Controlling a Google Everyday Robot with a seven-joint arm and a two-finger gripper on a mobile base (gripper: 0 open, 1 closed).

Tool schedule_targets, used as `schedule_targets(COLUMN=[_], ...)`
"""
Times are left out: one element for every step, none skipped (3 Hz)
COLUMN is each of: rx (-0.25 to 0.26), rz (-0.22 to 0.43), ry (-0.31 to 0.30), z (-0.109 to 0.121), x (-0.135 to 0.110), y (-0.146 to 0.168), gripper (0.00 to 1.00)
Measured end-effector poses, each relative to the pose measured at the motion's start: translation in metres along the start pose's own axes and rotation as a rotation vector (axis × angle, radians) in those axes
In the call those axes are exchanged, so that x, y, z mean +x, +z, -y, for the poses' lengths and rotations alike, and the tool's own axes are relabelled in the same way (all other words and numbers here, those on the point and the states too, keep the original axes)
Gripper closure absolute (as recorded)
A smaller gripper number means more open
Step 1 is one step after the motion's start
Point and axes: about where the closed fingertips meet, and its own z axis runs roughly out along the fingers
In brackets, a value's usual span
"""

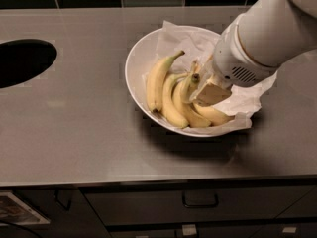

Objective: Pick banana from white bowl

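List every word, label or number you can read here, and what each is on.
No text can be read.
Printed sheet, lower left: too blurred.
Small tags along the bottom edge: too small.
The claw, in the white bowl over the bananas: no marking seen.

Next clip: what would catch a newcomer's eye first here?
The bulky white arm reaches in from the upper right, with its gripper down among the bananas in the white bowl at the counter's middle. Next come the crumpled paper sheet lining the bowl's right side and the dark round opening in the steel counter at far left.
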Motion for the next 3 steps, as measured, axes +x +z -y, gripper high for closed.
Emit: schedule_targets(rx=[0.009,0.01,0.015], rz=[0.037,0.04,0.067], ry=[-0.016,-0.017,-0.028], z=[0.003,0.003,0.004], x=[-0.01,-0.01,-0.014], y=[-0.013,-0.014,-0.024], gripper=[1.0,1.0,1.0])
